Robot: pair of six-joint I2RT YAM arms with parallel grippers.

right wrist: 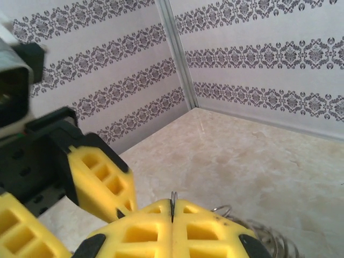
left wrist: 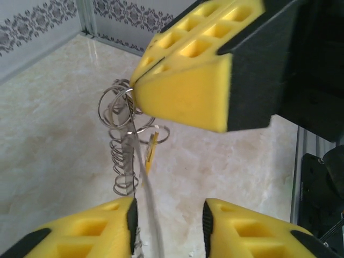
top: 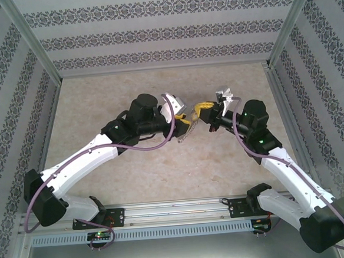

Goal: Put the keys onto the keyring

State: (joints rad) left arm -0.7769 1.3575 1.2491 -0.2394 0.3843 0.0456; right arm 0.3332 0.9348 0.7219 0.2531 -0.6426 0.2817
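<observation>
Keyring [left wrist: 122, 166] hangs over the middle of the table [top: 134, 185], clamped at its top by the right gripper [right wrist: 173, 212], probably so its coils dangle free for threading; the left gripper [left wrist: 169, 217] is just beneath, fingers apart.

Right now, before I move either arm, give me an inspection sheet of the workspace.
Surface: beige marbled table.
Job's things: keyring, a coiled grey wire loop, hangs down from the right tool; a small brass piece, probably a key, hangs among its coils.
Clutter: nothing seen.
Grippers: right tool shut on the keyring's top; left tool open, with a thin grey strip running through the gap, unclamped.
Cables: purple cables loop along both arms.
Surroundings: patterned wall panels on three sides; metal rail at the near edge.
</observation>
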